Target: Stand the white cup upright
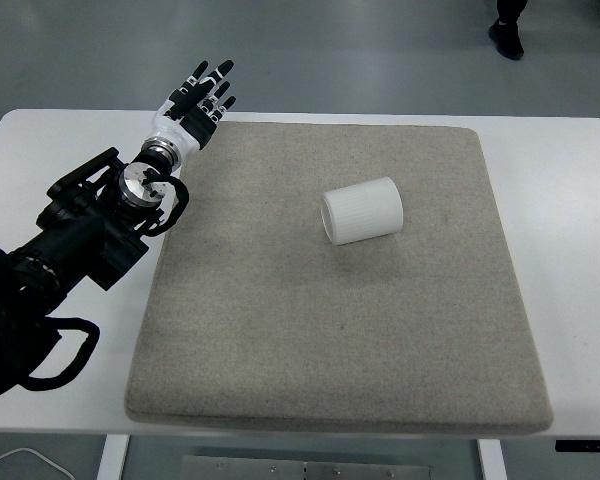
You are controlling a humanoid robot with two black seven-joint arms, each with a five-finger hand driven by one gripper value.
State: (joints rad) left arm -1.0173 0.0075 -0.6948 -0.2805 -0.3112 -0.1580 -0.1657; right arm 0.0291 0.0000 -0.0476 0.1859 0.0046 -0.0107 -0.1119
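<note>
A white ribbed cup [363, 210] lies on its side on the grey mat [280, 330], right of the mat's middle, with one end facing left. My left hand [198, 100] is raised over the mat's far left corner, well left of the cup, with fingers spread and holding nothing. The right arm is out of view.
The grey mat covers most of the white table [40, 140]. A person's dark shoe [507, 37] shows on the floor beyond the table at the top right.
</note>
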